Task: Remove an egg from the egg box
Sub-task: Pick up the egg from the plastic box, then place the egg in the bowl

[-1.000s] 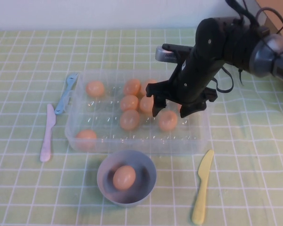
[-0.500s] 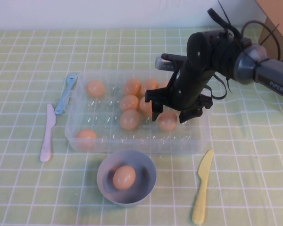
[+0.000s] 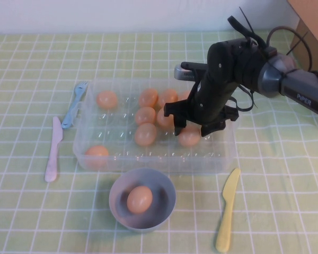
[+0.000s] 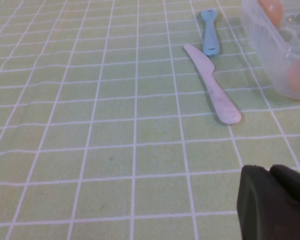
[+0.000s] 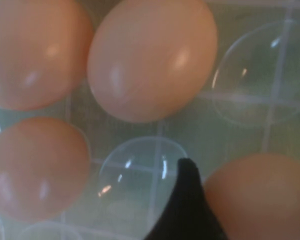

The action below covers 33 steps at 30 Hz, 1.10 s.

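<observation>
The right gripper [image 3: 193, 127] is down inside the egg box [image 3: 222, 156], toward its right half, with its fingers spread apart on either side of one egg [image 3: 190, 137]. It's straddling that egg but I can't see it actually squeezing; the jaws look well open and nothing is lifted. In the right wrist view one dark fingertip [image 5: 186, 210] sits right beside that egg [image 5: 262, 192], touching or almost touching, hard to call.

The egg sits in a cell in the box's second row from the front, right of the middle. More eggs cluster just left of it in the middle of the box, one sits alone near the back left [image 3: 107, 99], and another in the front left corner [image 3: 97, 153].

Just in front of the box there's a grey-blue bowl [image 3: 120, 190] with one egg [image 3: 139, 199] in it. A yellow knife [image 3: 226, 211] lies to the right of the bowl, a pale pink knife [image 3: 53, 151] lies left of the box, and a blue fork [image 3: 74, 105] is next to it, close by the box's left wall.

The left gripper [image 4: 275, 205] is off over the bare green checked cloth [image 3: 42, 53], well apart from the box. Only a dark bit of it shows, so I can't tell about its state.
</observation>
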### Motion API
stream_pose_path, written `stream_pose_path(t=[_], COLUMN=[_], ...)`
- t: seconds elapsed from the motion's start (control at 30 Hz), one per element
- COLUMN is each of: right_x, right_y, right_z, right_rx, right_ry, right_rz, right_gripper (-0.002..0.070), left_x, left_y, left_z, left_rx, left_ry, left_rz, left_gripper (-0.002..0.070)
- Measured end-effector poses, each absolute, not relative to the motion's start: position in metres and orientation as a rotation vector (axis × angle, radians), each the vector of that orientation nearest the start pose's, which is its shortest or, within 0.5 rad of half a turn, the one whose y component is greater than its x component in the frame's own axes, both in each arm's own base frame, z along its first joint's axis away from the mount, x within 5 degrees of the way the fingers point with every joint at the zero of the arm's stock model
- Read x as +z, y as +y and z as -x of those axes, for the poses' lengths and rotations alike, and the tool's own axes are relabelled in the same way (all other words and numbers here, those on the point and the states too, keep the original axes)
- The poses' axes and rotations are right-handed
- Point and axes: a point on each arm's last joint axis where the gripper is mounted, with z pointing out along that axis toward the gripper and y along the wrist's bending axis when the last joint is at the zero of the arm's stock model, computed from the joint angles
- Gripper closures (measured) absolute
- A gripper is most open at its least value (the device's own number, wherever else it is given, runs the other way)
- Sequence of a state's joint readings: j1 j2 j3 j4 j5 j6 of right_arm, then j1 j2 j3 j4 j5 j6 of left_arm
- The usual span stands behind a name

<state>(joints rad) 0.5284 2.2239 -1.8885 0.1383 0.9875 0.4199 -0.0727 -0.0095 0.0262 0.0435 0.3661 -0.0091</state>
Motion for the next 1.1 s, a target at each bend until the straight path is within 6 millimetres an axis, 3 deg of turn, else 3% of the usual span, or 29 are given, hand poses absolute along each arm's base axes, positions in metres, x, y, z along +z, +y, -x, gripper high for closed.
stream_pose_path(t=[0.13, 0.63, 0.77, 0.93, 1.1], right_x=[0.197, 0.203, 0.229, 0.282, 0.305], right_y=[0.252, 0.251, 0.249, 0.254, 0.263], right_z=[-0.411, -0.409, -0.400, -0.374, -0.339], right_rx=[0.391, 0.378, 0.385, 0.396, 0.388], right_ry=[2.868, 2.894, 2.871, 2.757, 2.665], right_rz=[0.073, 0.114, 0.181, 0.467, 0.749], right_gripper=[0.0253, 0.0273, 0.0274, 0.0274, 0.0274], left_x=[0.172, 0.172, 0.172, 0.172, 0.172], left_y=[-0.002, -0.002, -0.002, -0.002, -0.002], left_z=[-0.053, -0.053, -0.053, -0.053, -0.053], left_rx=[-0.014, -0.014, -0.014, -0.014, -0.014], left_ry=[1.864, 1.864, 1.864, 1.864, 1.864], left_rz=[-0.086, -0.086, -0.086, -0.086, -0.086], left_gripper=[0.0675, 0.0675, 0.0675, 0.0675, 0.0675])
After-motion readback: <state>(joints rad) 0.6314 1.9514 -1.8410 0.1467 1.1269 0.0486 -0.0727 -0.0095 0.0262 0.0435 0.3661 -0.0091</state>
